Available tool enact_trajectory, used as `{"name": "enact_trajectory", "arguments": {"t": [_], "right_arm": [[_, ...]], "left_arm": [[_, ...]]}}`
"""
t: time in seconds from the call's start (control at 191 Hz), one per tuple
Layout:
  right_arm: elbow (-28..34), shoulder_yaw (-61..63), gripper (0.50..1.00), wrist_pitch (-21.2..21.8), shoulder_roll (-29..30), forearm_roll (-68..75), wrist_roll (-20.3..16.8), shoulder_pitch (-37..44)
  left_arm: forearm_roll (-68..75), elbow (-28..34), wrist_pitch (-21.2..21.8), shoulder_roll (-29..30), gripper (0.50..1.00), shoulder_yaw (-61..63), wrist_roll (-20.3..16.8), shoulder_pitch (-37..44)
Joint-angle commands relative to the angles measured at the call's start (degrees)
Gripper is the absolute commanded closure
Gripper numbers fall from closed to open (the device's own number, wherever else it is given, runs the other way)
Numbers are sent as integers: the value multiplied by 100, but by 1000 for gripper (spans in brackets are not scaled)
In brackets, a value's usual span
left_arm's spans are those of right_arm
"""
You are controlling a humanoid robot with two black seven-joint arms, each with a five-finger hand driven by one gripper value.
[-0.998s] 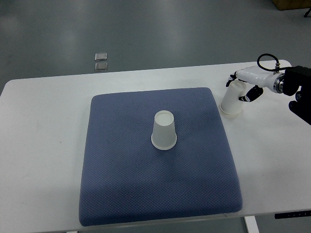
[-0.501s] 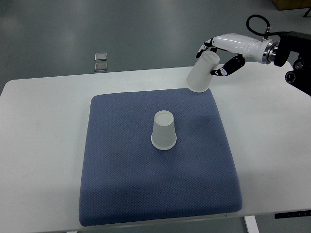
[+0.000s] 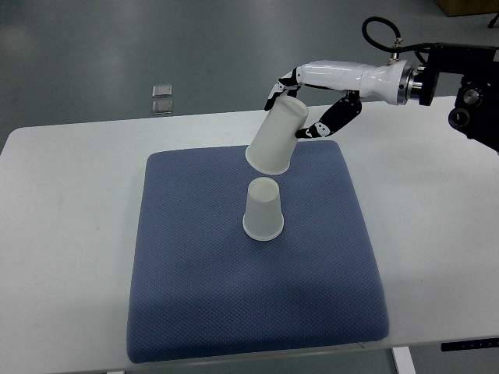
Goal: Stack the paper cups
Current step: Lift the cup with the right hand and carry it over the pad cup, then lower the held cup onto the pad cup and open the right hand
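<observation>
A paper cup (image 3: 277, 138) is being held tilted, mouth down, by the clamped fingers (image 3: 326, 124) of the right hand (image 3: 312, 97), in the air just above a second upside-down cup (image 3: 263, 209) standing on the blue mat (image 3: 195, 296) on the white desk (image 3: 62, 234).

A white table (image 3: 70, 234) fills most of what I can see, its top plain and smooth, with a blue textured mat (image 3: 249, 296) laid square across the middle. Beyond its far edge lies a grey-green floor (image 3: 117, 47), glossy enough to catch soft patches of overhead light. Two small metal plates (image 3: 162, 99) are set in the floor near the table, and a brown box corner (image 3: 466, 6) shows at top right.
</observation>
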Motion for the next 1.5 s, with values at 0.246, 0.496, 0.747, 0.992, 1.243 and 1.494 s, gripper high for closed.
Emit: {"name": "enact_trajectory", "arguments": {"t": [0.246,0.496,0.747,0.992,1.243,1.494], "right_arm": [[110,-108,852,156,95,-217,-17,-123],[145,-169,852,156,95,-278,-25,-114],[172,-178,854,130,297,-349,-43,-211],[207,-169,850,77,367,-384,-78,-281],[198,-169,707,86,367,-533,-78,-307],[198,-169,640,86,350,-665,-69,-316]], "left_arm": [[0,0,0,0,500,0,-1,0],[0,0,0,0,500,0,-1,0],[0,0,0,0,500,0,-1,0],[0,0,0,0,500,0,-1,0],[0,0,0,0,500,0,-1,0],[0,0,0,0,500,0,-1,0]]}}
